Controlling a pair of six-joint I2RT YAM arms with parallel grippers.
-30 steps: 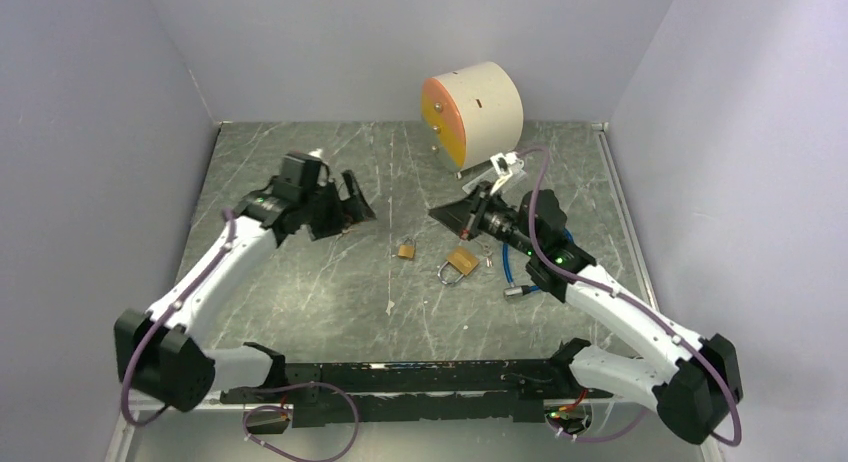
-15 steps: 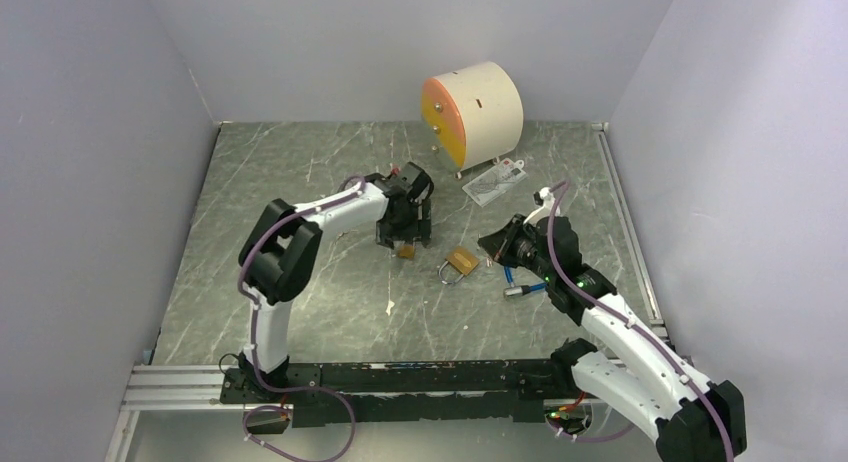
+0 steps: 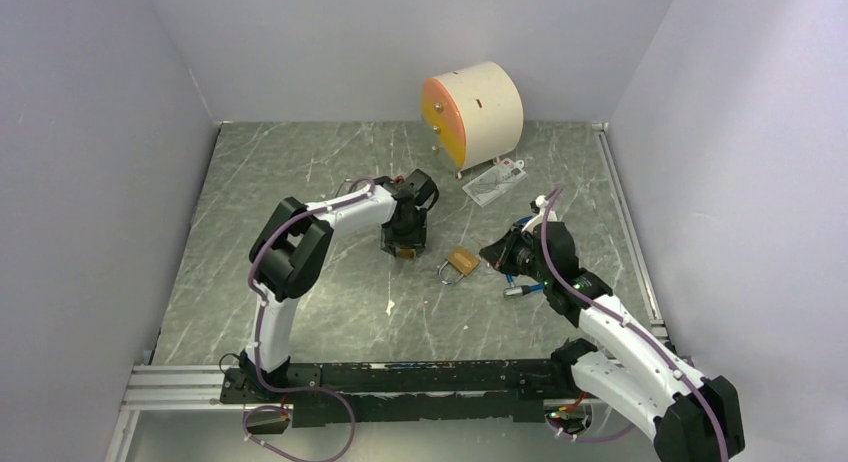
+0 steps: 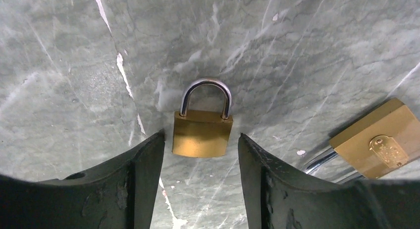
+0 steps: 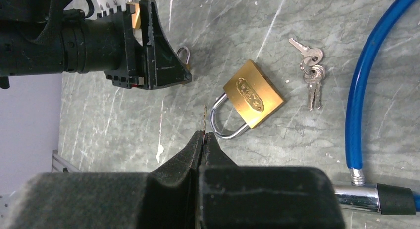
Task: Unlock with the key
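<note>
A small brass padlock (image 4: 202, 136) with a steel shackle lies flat on the marble table. My left gripper (image 4: 201, 140) straddles its body, and both black fingers (image 4: 148, 164) stand a little off its sides, open. From above, that gripper (image 3: 404, 244) hangs over the lock. My right gripper (image 5: 203, 135) is shut on a thin key (image 5: 205, 118), seen edge-on and sticking out past the tips. It hovers (image 3: 497, 250) right of a larger brass padlock (image 5: 252, 94), which also lies flat (image 3: 460, 262).
A bunch of spare keys (image 5: 311, 70) and a blue cable lock (image 5: 365, 75) lie right of the larger padlock. A white drum with an orange face (image 3: 475, 110) and a printed card (image 3: 494, 181) sit at the back. Grey walls enclose three sides.
My left arm swung in from the left and came down over the small padlock, its jaws narrowing. The right arm drew back toward the near right, still gripping the key.
</note>
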